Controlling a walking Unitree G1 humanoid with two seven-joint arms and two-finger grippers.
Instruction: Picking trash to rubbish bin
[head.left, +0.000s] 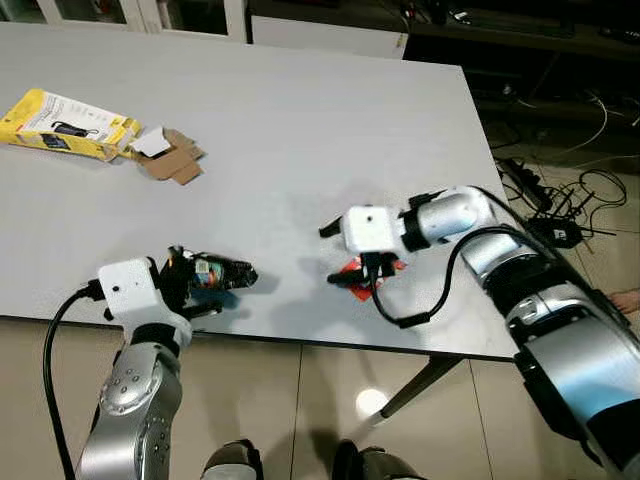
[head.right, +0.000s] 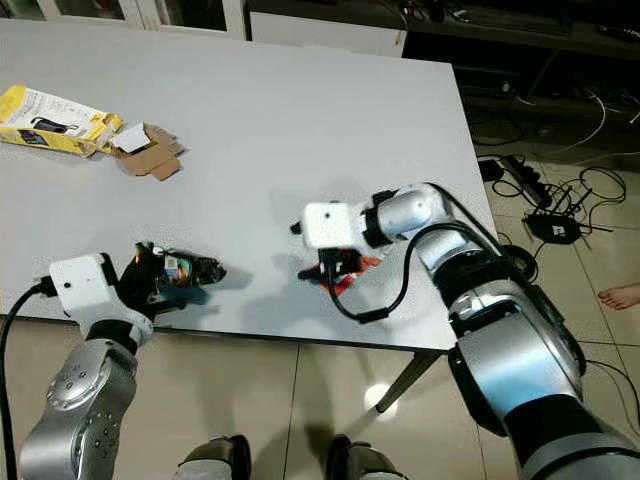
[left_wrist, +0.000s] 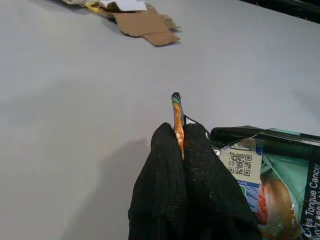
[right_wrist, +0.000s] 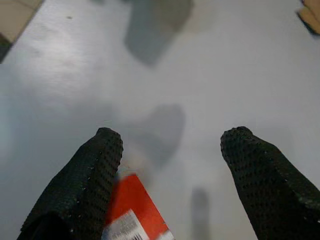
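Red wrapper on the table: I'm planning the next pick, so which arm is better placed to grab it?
Right. The right gripper hangs open directly over the red wrapper, while the left gripper is shut on a cigarette pack.

A table is seen ahead, with an opened carton lying at its far left. Near the front edge, a cigarette pack is held over the table by the left gripper. To its right, a flat wrapper lies beneath the spread right gripper.
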